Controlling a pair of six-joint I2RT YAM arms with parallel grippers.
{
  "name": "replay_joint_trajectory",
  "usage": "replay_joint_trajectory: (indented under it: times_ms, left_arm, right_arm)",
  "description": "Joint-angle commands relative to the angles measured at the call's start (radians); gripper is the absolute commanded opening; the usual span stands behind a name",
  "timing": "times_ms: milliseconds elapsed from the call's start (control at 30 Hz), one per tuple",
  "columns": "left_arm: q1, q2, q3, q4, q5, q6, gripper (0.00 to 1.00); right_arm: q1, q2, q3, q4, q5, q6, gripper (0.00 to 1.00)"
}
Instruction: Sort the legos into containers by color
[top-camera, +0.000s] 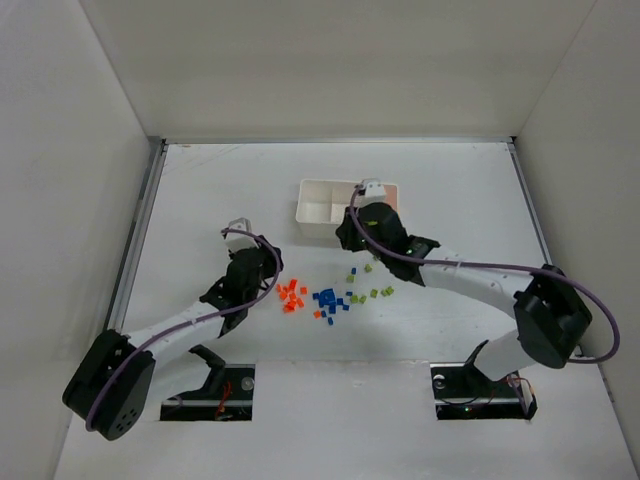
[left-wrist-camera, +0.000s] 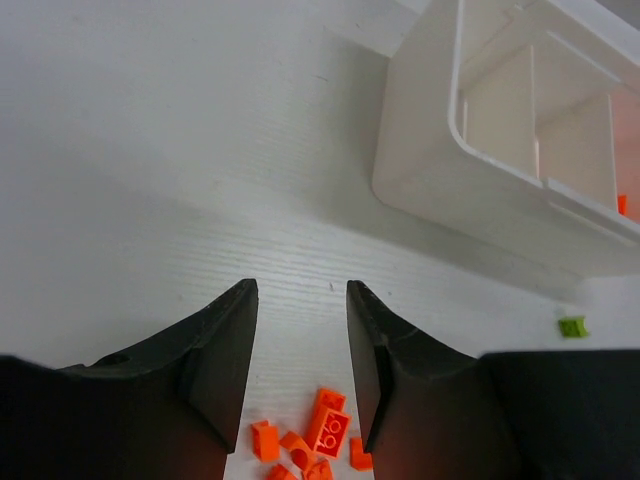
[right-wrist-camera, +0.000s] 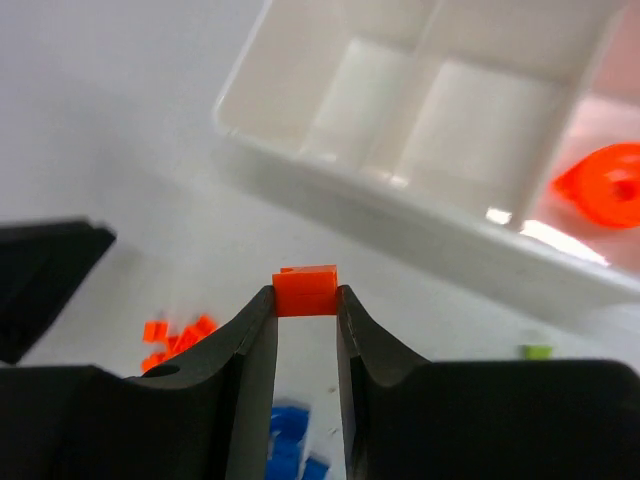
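Orange-red plastic lego brick (right-wrist-camera: 305, 289) sits clenched at the tips of the right pincer (right-wrist-camera: 305, 312) above the white worktop (right-wrist-camera: 110, 120), near the white three-compartment plastic tray (right-wrist-camera: 420, 215), seemingly bound for its orange-holding end compartment (right-wrist-camera: 600, 130), while the left pincer (left-wrist-camera: 300, 300) hangs parted, empty, over loose orange bricks (left-wrist-camera: 325, 435).

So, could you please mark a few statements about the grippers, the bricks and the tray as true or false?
1. The right gripper is shut on an orange brick. True.
2. The left gripper holds a blue brick. False: its jaws are open and empty, above loose orange bricks.
3. An orange piece lies in an end compartment of the tray. True.
4. The blue bricks fill the middle compartment. False: they lie loose on the table, and that compartment looks empty.
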Motion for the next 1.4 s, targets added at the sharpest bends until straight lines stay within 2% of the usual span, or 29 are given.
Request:
replay_joint_trajectory:
  times_ms: [0, 133, 333, 500, 567, 900, 1067, 1367]
  left_arm:
    - [-0.083, -0.011, 0.052, 0.003, 0.013, 0.009, 0.38]
    - [-0.221, -0.012, 0.124, -0.149, -0.005, -0.002, 0.38]
    - [-0.364, 0.038, 0.156, -0.281, -0.054, -0.083, 0.4]
    - [-0.441, 0.103, 0.162, -0.315, -0.071, -0.14, 0.45]
    - [-0.465, 0.12, 0.171, -0.333, -0.074, -0.159, 0.46]
    - [-0.496, 0.193, 0.187, -0.304, -0.052, -0.267, 0.37]
    - [-0.484, 0.175, 0.125, -0.246, -0.046, -0.418, 0.28]
    - [-0.473, 0.224, 0.125, -0.223, -0.019, -0.499, 0.21]
  right_arm:
    - [-0.129, -0.078, 0.015, 0.033, 0.092, -0.042, 0.25]
    - [-0.249, -0.04, 0.037, 0.041, 0.163, -0.054, 0.25]
    - [-0.306, 0.07, 0.112, 0.033, 0.173, -0.046, 0.26]
    - [-0.301, 0.089, 0.167, 0.041, 0.175, -0.065, 0.55]
    - [-0.287, 0.046, 0.134, 0.061, 0.189, -0.063, 0.59]
    - [-0.136, -0.154, -0.143, 0.133, 0.203, 0.009, 0.5]
    - [-0.047, -0.246, -0.285, 0.139, 0.198, 0.049, 0.5]
    - [-0.022, -0.322, -0.39, 0.154, 0.181, 0.073, 0.49]
